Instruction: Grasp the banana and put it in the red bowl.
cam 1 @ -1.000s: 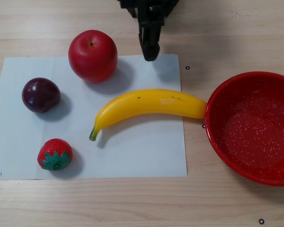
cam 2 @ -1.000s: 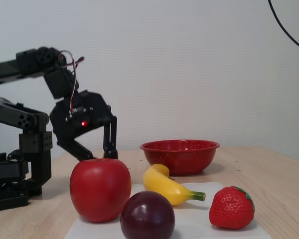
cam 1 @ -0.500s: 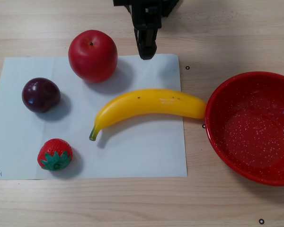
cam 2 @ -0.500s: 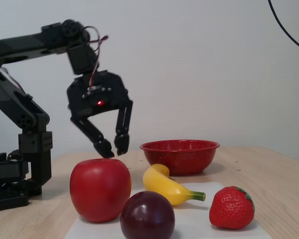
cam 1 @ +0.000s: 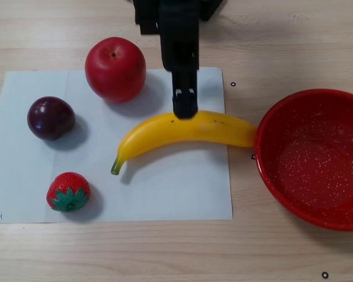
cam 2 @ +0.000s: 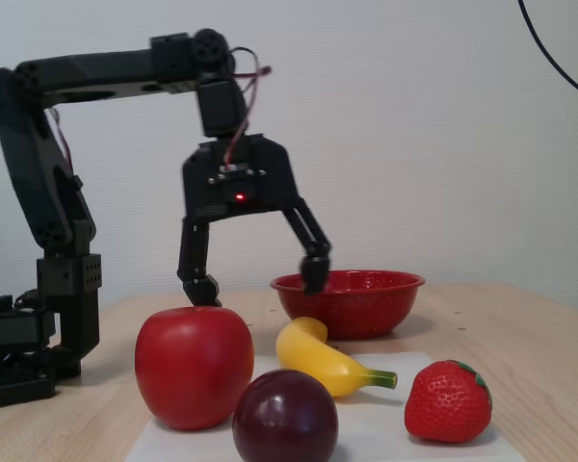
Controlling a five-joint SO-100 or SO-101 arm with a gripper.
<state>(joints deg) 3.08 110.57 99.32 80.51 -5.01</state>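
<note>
No readable writing; you have one of each item here.
One red bowl (cam 1: pixel 317 155) right of the paper sheet (cam 1: pixel 165 194), one banana (cam 1: pixel 185 132) on it touching the bowl, one apple (cam 1: pixel 115 69), plum (cam 1: pixel 50 118), strawberry (cam 1: pixel 68 191); your gripper (cam 2: pixel 258 279) hangs spread wide above the banana.

banana (cam 1: pixel 188 132) yellow, green stem | red bowl (cam 1: pixel 317 155) white-speckled | end effector (cam 2: pixel 260 279) black

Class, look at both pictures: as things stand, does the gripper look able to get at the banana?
Probably yes. The gripper hangs open above the banana, nothing lies between them, and the apple and red bowl sit off to either side.
</note>
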